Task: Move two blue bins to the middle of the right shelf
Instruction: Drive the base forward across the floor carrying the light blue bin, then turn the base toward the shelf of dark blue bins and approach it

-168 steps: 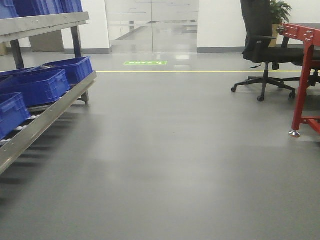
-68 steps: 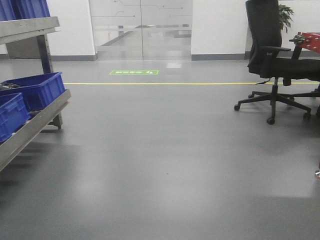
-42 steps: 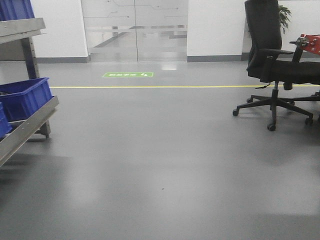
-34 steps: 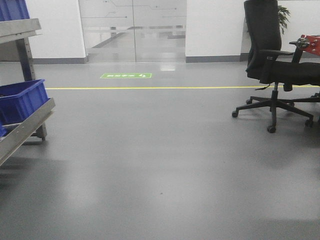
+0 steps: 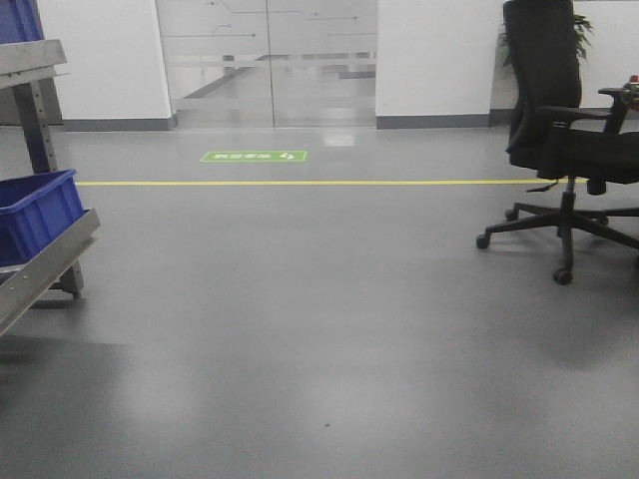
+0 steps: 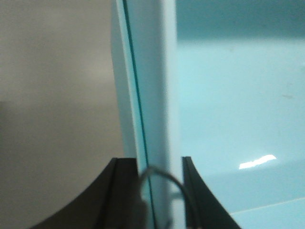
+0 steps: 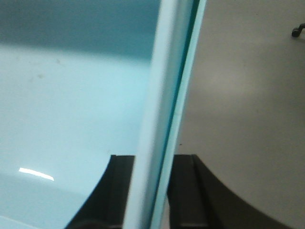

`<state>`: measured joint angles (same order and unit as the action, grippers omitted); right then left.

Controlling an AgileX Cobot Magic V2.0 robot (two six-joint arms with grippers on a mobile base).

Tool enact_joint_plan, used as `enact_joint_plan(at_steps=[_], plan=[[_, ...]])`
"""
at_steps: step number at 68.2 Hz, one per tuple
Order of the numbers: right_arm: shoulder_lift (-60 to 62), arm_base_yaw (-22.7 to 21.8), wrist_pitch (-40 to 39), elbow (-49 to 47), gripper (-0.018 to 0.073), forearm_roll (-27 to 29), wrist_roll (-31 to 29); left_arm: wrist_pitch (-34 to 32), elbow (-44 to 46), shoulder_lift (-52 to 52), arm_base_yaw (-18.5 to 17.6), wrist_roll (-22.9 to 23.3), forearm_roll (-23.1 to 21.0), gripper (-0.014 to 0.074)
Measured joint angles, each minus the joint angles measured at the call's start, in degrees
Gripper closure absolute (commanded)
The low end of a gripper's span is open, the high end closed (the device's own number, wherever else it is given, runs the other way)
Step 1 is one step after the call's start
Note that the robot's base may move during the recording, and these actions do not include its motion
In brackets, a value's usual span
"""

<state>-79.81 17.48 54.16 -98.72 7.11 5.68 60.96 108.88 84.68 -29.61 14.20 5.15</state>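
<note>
A pale sky-blue bin point(image 6: 228, 105) fills the left wrist view. Its upright wall runs between my left gripper point(image 6: 155, 164), whose black fingers point(image 6: 119, 191) sit on either side, shut on it. A thin dark seam runs along that wall. In the right wrist view the same pale blue plastic point(image 7: 71, 95) shows, and my right gripper point(image 7: 152, 160) is shut on the opposite wall with a finger point(image 7: 190, 191) on each side. Grey floor lies below both walls. The front view shows neither the bins nor the grippers. The right shelf is out of view.
A metal rack point(image 5: 45, 261) holding a dark royal-blue bin point(image 5: 35, 215) stands at the left edge. A black office chair point(image 5: 569, 140) stands at the right. A yellow floor line point(image 5: 300, 183), a green floor sign point(image 5: 254, 156) and glass doors point(image 5: 265, 60) lie ahead.
The front view has rolled forward. The left rack and its dark blue bins slid off to the left, the red frame left the view, and the chair grew nearer and shifted right.
</note>
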Motion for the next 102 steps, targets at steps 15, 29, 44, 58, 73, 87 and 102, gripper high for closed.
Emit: enact_joint_plan(at_steps=[15,29,44,58,73,87,102], plan=[[0.0,0.0,0.08,0.0,0.0715,0.0,0.0,-0.04,0.0,0.0,0.0,0.0,0.05,0.0707],[0.0,0.0,0.08,0.0,0.0715,0.0,0.0,-0.13,0.0,0.0,0.0,0.0,0.05,0.0707],[0.0,0.0,-0.03,0.0,0.0715,0.0,0.0,-0.13,0.0,0.0,0.0,0.0,0.05,0.0707],[0.0,0.0,-0.03,0.0,0.0715,0.0,0.0,-0.13,0.0,0.0,0.0,0.0,0.05,0.0707],[0.0,0.0,-0.03,0.0,0.0715,0.0,0.0,-0.13,0.0,0.0,0.0,0.0,0.05,0.0707],[0.0,0.0,-0.03,0.0,0.0715,0.0,0.0,-0.13,0.0,0.0,0.0,0.0,0.14,0.0707],[0.0,0.0,-0.13,0.0,0.0715,0.0,0.0,-0.13,0.0,0.0,0.0,0.0,0.14,0.0707]])
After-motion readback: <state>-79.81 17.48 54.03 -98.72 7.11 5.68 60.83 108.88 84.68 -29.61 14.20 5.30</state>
